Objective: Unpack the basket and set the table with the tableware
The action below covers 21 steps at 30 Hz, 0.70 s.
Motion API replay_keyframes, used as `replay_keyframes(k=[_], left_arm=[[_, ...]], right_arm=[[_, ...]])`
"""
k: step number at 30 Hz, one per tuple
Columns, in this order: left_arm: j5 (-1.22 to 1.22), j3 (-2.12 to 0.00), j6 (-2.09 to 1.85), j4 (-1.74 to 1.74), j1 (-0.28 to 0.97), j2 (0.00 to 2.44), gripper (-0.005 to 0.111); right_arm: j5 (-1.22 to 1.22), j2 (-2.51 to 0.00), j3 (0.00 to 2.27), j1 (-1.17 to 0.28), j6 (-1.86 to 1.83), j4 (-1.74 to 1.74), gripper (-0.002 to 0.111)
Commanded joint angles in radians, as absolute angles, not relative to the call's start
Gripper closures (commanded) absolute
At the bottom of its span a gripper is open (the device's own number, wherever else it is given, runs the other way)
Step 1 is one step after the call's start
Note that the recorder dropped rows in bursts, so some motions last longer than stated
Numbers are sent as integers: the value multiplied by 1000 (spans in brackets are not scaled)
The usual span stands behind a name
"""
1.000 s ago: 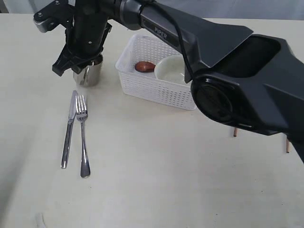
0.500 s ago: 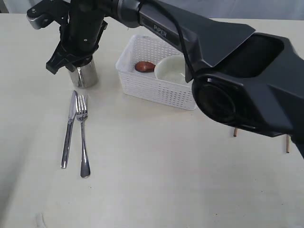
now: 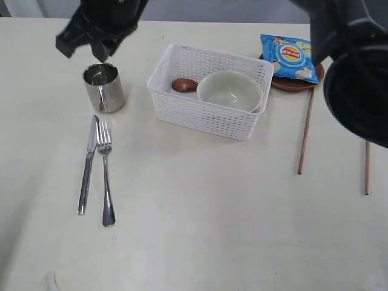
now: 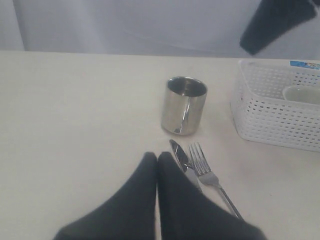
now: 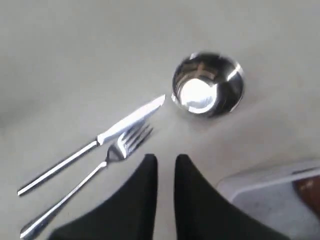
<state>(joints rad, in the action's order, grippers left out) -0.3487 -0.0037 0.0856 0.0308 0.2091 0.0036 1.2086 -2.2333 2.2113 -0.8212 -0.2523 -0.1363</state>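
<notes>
The right arm's black two-fingered gripper (image 5: 165, 160) hangs in the air above the pale cream flat tabletop (image 3: 212, 242). Its fingers stand only a narrow slit apart with bare table showing between them, so it holds and touches nothing. Below and just beyond its tips, the shiny steel cylindrical cup (image 3: 104, 88) stands upright on the table with its mouth up, free of the gripper. The left arm's black gripper (image 4: 157, 157) has its two fingers pressed flat against each other, closed on nothing and clear of the table. In the left wrist view it points toward the cup. The long steel table knife (image 3: 88, 163) and the steel fork (image 3: 107, 176) lie side by side on the table just in front of the cup. The knife is to the left in the exterior view, and the blade tip and tines are close together. To the right of the cup sits the white plastic rectangular basket with perforated lattice sides (image 3: 200, 115). It holds the round cream bowl (image 3: 230, 91) and the reddish-brown wooden spoon (image 3: 184, 85), which lies beside the bowl at the cup end. Behind the basket's far right corner, a blue chip bag (image 3: 290, 57) lies on the dark-brown round plate (image 3: 297, 83) and covers most of it. Two thin brown chopsticks (image 3: 305, 130) lie on the table right of the basket, well apart from each other, and the nearer one reaches up to the plate's rim.
</notes>
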Motion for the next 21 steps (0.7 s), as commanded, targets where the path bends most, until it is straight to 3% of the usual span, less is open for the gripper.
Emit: replay_keyframes(k=[1,10,21], left_arm=[[-347,0,83,30,214,0,107],[-347,0,83,30,214,0,107],[-347,0,83,30,214,0,107]], right_arm=[[1221,-2196,2003,-816,-236,-167,109],[1065,-2164,1686,-897,-241,-244,109],[1046,-2164,1667,-1030,-276,-314,109]])
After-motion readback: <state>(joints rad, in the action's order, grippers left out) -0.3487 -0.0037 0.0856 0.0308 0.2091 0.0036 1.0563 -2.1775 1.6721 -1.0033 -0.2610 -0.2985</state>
